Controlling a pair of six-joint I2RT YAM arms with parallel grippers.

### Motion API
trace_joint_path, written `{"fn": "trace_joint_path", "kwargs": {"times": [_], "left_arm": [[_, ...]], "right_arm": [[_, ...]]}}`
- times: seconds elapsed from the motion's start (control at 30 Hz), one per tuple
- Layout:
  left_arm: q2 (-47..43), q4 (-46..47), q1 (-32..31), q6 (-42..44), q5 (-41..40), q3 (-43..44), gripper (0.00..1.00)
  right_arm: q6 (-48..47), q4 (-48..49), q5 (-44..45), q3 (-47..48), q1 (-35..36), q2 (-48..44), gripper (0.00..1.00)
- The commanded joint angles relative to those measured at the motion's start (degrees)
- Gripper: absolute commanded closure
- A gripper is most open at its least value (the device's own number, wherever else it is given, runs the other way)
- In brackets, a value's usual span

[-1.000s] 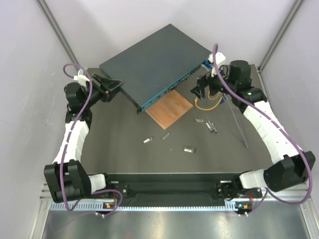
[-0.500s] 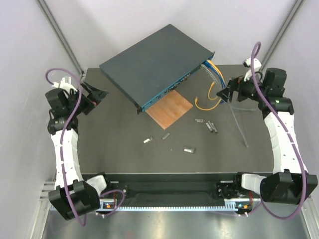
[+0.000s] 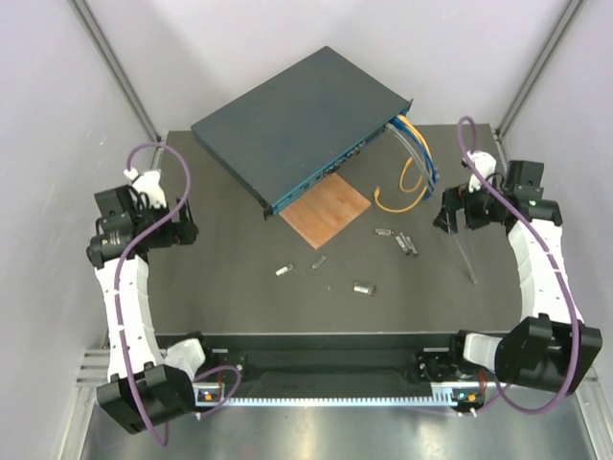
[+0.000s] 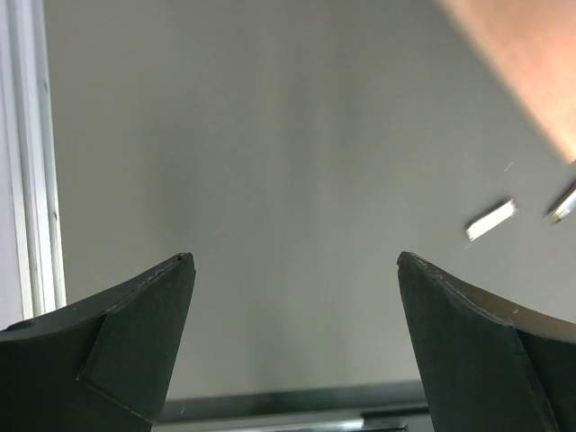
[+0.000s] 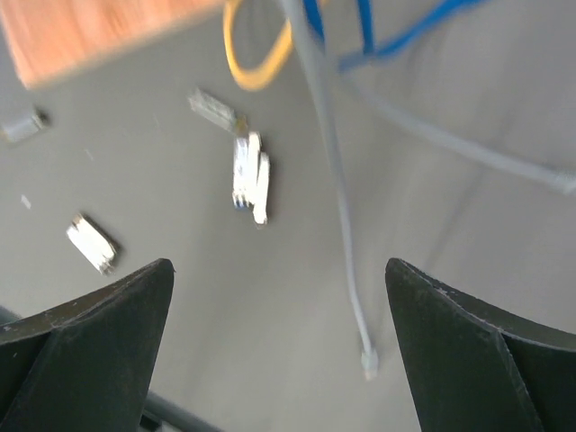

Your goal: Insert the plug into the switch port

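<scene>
**First inspector:** Checking from above, we find the large flat dark blue-grey metal switch [image 3: 297,125] lying at the far middle of the dark worktop [image 3: 239,287]. It sits at a slant, with its teal-blue socket face [image 3: 321,178] turned toward the near right.

**Second inspector:** We confirm. A thin brown wooden square [image 3: 326,211] lies flat just beside that face. Thin blue cables [image 3: 422,155] run to the far right end of the face. We cannot tell whether they are seated in the sockets.

**First inspector:** We also note a yellow cable loop [image 3: 400,199] near the blue ones. A thin grey cable [image 5: 335,180] trails across the worktop on the right. Its free end carries a small clear plug [image 5: 367,362], which rests on the worktop well apart from the switch.

**Second inspector:** Several small silver metal connectors [image 5: 250,176] lie scattered between the wooden square and the grey cable.

**First inspector:** We find the left fingers [image 4: 117,351] spread wide with nothing between them. They hang over bare worktop on the left, well apart from the switch.

**Second inspector:** The right fingers [image 5: 90,351] are likewise spread wide and grasp nothing. They are at the right side, with the plug end of the grey cable lying on the worktop well below them, touching neither.
</scene>
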Motion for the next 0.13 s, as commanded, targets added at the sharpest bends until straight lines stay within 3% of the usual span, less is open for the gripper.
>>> {"fn": "trace_joint_path", "kwargs": {"times": [0.0, 0.1], "left_arm": [[-2.7, -1.7, 0.2, 6.0, -2.1, -3.1, 0.01], [-3.5, -1.1, 0.2, 5.9, -1.7, -4.3, 0.01]], "right_arm": [[-6.2, -1.5, 2.8, -2.4, -0.8, -2.5, 0.00], [-6.9, -1.1, 3.3, -4.2, -0.8, -4.1, 0.00]]}}
